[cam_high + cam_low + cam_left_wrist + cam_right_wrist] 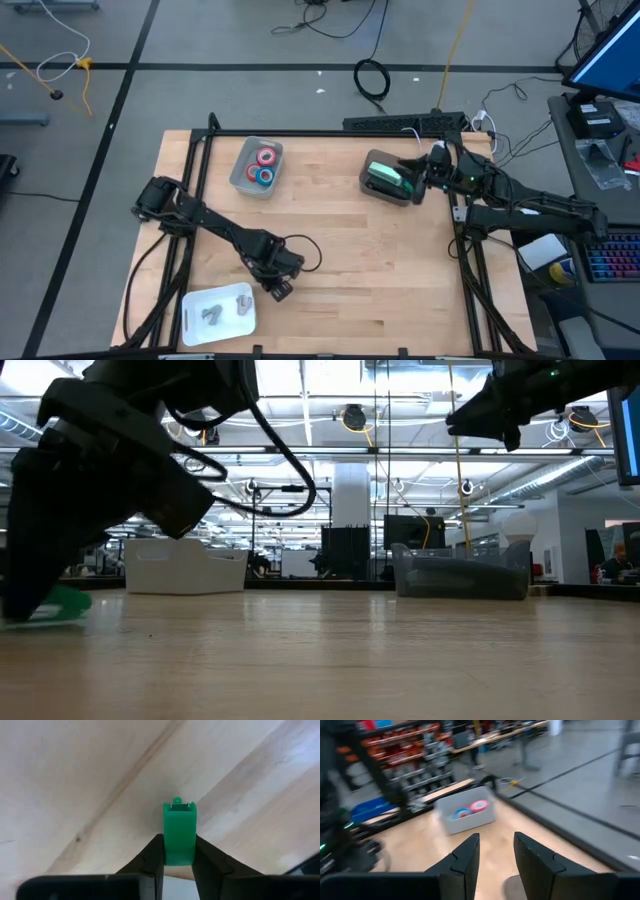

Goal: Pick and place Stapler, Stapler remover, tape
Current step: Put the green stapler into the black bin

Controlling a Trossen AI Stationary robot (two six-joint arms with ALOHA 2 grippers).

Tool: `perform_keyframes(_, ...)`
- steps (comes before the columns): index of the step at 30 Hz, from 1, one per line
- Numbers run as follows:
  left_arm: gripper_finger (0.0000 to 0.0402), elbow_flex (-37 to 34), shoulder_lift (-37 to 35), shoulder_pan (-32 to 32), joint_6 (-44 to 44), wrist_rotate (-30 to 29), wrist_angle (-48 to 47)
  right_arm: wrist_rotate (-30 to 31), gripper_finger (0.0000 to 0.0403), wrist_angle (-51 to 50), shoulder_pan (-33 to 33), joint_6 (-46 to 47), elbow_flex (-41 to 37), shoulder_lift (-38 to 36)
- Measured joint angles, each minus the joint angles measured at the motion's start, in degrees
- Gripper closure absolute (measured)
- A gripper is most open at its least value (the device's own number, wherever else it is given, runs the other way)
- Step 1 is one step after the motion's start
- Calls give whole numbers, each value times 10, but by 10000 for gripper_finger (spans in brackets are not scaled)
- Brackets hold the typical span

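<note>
Green stapler pinched in my left end effector, low over the near part of the surface [340, 240]

Left end effector [179, 851] grips the stapler, long axis running straight out between the fingers; the white tray [200, 303] lies just beside it; right end effector [495, 851], spread and empty, hovers at the far bin [378, 187].

Left gripper [179, 851] low at the table's near edge, fingers [150, 857] clamped on a green piece | Right gripper [496, 855] raised at the far right, fingers parted, nothing between them
</note>
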Motion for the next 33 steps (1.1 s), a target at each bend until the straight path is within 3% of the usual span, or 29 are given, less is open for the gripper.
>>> perform_keyframes(9, 319, 0, -97, 46, 17, -91, 13, -176, 287, 18, 0, -1, -33, 18)
perform_keyframes(14, 328, 0, -149, 95, 12, -136, 61, -279, 287, 149, 5, -1, -65, 58)
perform_keyframes(23, 325, 0, -162, 162, 29, -172, 233, -292, 286, 349, 50, 6, -71, 205)
perform_keyframes(33, 327, 0, -162, 190, 67, -219, 343, -337, 277, 387, 58, 9, -27, 340)
